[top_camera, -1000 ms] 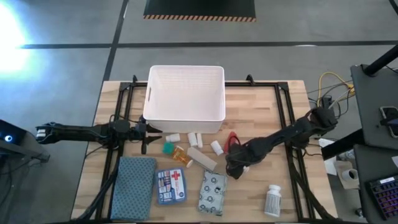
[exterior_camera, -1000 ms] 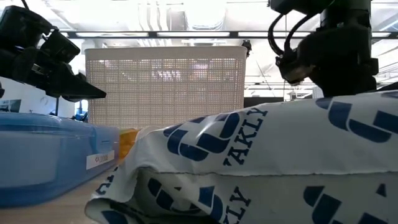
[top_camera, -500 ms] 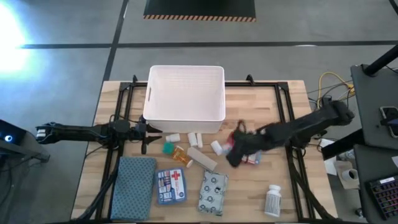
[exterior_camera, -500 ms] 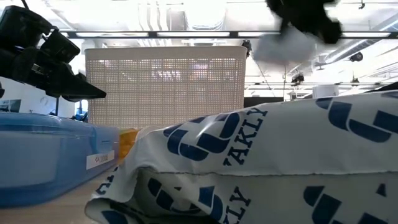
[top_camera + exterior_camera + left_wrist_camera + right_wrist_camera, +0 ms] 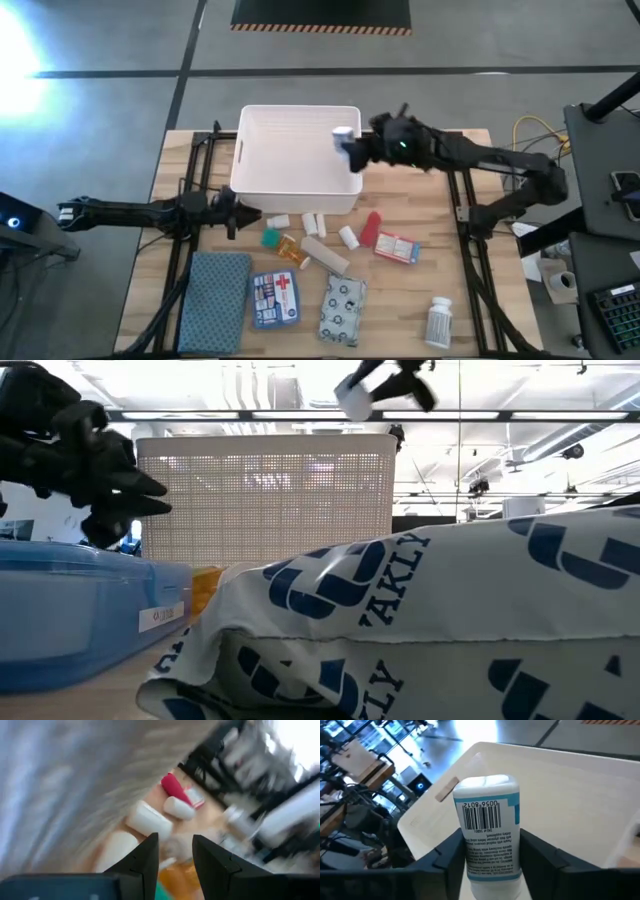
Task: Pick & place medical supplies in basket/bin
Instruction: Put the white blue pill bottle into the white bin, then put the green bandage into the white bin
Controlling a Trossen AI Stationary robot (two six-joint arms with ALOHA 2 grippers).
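My right gripper point(image 5: 349, 148) is shut on a white bottle point(image 5: 343, 139) with a barcode label point(image 5: 483, 815), held in the air above the right part of the large white bin point(image 5: 262, 150). In the low view the bottle point(image 5: 354, 398) shows high above the bin's ribbed wall point(image 5: 265, 495). My left gripper point(image 5: 240, 212) is open and empty, low by the bin's near left corner. A red tube point(image 5: 371, 228), a red-white box point(image 5: 397, 247), several white rolls point(image 5: 312, 222) and an orange vial point(image 5: 290, 250) lie on the table in front of the bin. My right gripper pinches the white bottle's body on two opposite sides point(image 5: 470, 857) between its two fingers point(image 5: 447, 857). The fingers reach in from the table's right side, and the bottle stands crosswise to them, held between the tips. The bottle is lifted clear, over the bin.
Near the table's front edge lie a blue-grey folded cloth point(image 5: 216, 290), a blue-white first-aid pouch point(image 5: 275, 298), a patterned packet point(image 5: 341, 310) and another white bottle point(image 5: 439, 322). Black frame rails point(image 5: 452, 180) run along both sides of the table.
My right gripper has risen from the table beside the red tube with the white bottle and swung toward the far edge and left, to above the bin's right part. The red-white box now shows uncovered on the table. My left gripper has turned a good way where it is.
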